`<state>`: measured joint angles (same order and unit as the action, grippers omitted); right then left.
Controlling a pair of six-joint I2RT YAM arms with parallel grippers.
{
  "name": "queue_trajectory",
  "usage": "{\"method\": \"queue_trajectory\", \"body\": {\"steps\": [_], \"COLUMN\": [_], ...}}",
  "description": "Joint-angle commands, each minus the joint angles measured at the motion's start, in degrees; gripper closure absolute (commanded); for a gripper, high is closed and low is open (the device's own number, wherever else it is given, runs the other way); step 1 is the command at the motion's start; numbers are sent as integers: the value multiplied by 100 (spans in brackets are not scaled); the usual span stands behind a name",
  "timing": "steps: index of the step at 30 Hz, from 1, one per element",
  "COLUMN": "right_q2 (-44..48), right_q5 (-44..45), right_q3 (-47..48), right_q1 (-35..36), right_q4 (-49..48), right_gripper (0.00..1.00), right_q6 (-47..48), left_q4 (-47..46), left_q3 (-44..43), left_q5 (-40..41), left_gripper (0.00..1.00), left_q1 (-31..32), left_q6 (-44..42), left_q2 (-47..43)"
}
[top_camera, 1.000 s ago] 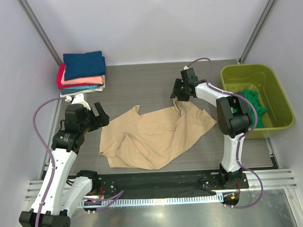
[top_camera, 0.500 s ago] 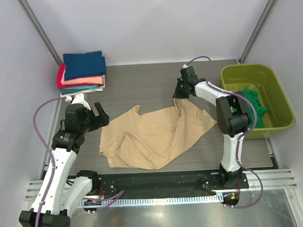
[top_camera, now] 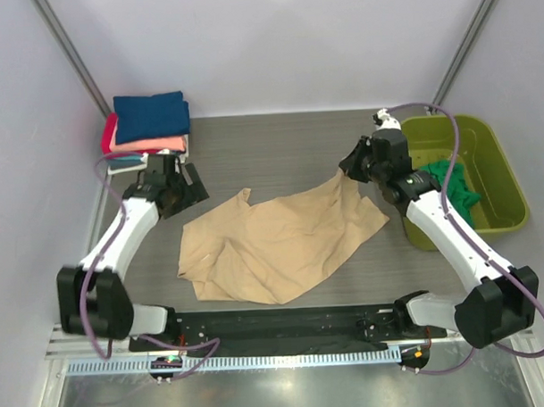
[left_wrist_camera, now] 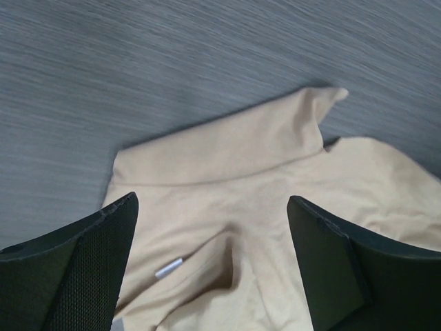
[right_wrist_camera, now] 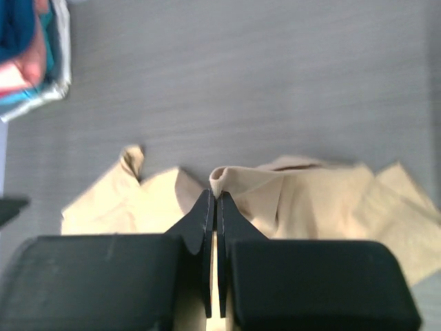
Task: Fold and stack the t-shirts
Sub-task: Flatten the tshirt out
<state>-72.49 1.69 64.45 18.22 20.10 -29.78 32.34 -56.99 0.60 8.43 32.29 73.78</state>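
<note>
We distinguish the left arm (top_camera: 121, 237) and the right arm (top_camera: 447, 237) by position only: both have white link shells joined by black joint housings. A purple cable (top_camera: 427, 106) loops outside each arm. The left gripper (top_camera: 193, 181) and the right gripper (top_camera: 346, 166) are black. Their fingers (left_wrist_camera: 76, 269) carry a fine mesh texture on the inner face and taper to thin wedge tips.
</note>
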Motion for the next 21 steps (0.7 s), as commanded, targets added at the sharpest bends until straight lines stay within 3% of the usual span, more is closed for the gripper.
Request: {"method": "queue_trajectory", "body": {"steps": [1, 10, 21], "right_q2": [164, 736, 605], "right_q5": [-290, -521, -538], "right_q3": [-722, -1434, -1593], "right_q1": [-3, -11, -11], "right_q4": [135, 73, 29], "right_gripper": [99, 99, 99], "right_q6": [-186, -107, -19], "left_q4": [-324, -843, -1703], "left_q3": [-356, -972, 117], "left_q5": [343, -25, -289], "left_gripper": [11, 15, 22], "left_q1": [-95, -96, 414], "left_q6": [382, 374, 576], "left_q2": [961, 2666, 2598]}}
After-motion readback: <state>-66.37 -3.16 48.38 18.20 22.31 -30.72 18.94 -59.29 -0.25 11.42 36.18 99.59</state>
